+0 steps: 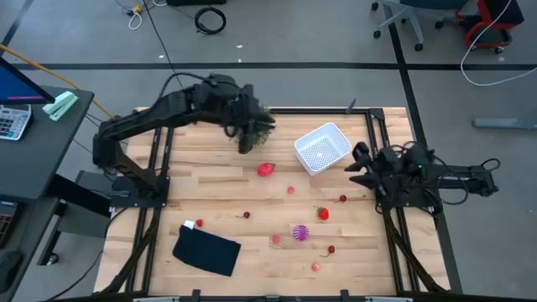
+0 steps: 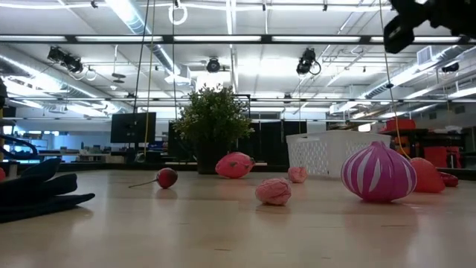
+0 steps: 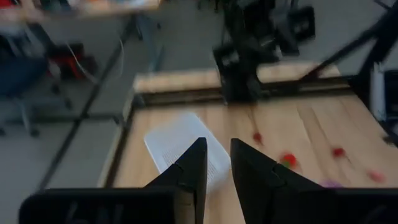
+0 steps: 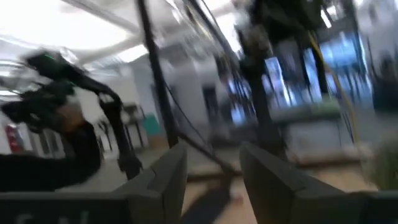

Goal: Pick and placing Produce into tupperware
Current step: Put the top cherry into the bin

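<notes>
Folded dark cloth at the surface's near edge; white basket empty toward the far right corner. Left tool raised by the plant, fingers slightly apart, nothing between; right tool beside the basket, spread, empty. Fruits scattered loose on the wood below the basket.

We see open surface at the centre, between the dark blue cloth at seven o'clock and the white basket at one o'clock. Small fruits scatter across the four-to-five o'clock area around the purple striped onion, narrowing any path there. The potted plant and the left arm crowd twelve o'clock; the right arm blocks three o'clock.
</notes>
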You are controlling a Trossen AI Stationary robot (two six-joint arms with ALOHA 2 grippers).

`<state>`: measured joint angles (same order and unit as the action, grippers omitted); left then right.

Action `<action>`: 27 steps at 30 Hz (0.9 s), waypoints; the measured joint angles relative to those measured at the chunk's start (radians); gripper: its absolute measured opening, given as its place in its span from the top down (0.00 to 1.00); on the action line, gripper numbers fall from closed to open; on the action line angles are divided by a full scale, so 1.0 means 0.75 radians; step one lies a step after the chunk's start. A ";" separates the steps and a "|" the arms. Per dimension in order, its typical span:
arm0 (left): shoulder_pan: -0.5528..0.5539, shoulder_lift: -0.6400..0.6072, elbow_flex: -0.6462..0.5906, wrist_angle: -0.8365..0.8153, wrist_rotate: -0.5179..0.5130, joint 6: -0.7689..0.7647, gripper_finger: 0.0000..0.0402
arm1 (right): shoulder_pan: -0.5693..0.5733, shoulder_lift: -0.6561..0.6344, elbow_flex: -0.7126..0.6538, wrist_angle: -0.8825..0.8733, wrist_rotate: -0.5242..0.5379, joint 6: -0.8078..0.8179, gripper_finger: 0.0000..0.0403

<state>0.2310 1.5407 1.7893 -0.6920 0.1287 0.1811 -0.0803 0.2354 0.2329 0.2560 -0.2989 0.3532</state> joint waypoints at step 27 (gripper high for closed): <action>-0.295 -0.046 -0.336 -0.696 0.000 -0.087 0.86 | 0.077 1.204 1.130 -0.383 -0.028 -0.003 0.61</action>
<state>0.0099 1.5059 1.5376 -1.2137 0.1287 0.1157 -0.0223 1.1382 1.0802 -0.0312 -0.3202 0.3507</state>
